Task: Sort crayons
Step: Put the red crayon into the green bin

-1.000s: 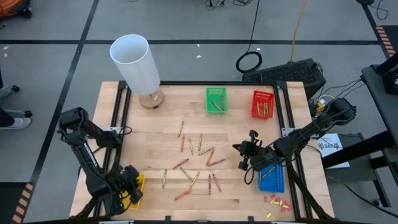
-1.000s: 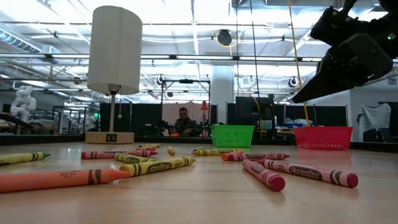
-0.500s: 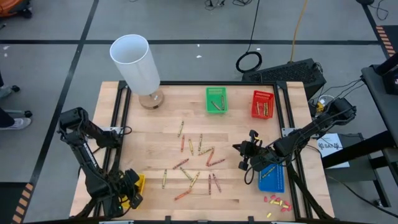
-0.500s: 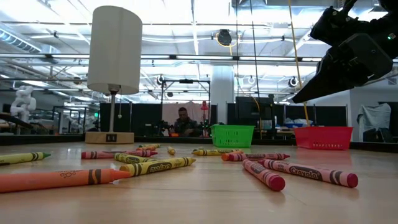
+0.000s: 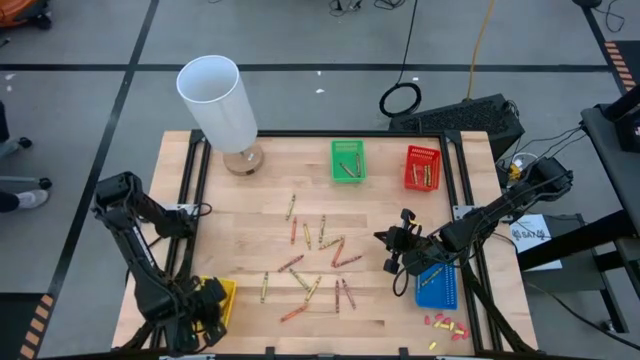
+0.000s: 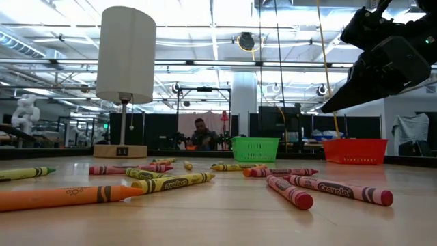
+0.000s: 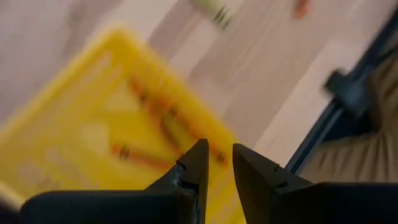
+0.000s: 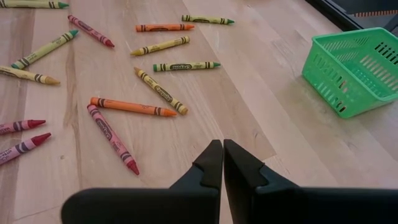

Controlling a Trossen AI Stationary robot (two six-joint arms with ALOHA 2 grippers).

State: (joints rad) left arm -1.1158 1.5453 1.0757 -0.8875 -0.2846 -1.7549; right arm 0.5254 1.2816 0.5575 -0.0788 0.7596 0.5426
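Hovering low over the yellow basket (image 5: 219, 299) at the bench's (image 5: 270, 190) near left corner, the left gripper (image 7: 216, 163) holds nothing, its jaws a narrow slit apart above the few crayons lying inside. The right gripper (image 8: 222, 155), jaws clenched together and empty, hangs above the bench beside the blue basket (image 5: 437, 285), its arm reaching in low from the right edge. Loose crayons (image 5: 315, 262) lie scattered across mid-bench between the arms. Farther back stand the green basket (image 5: 348, 160), the red basket (image 5: 422, 168) and a white lamp (image 5: 220, 102).

Blurred yellow basket (image 7: 93, 124), perhaps crayons inside
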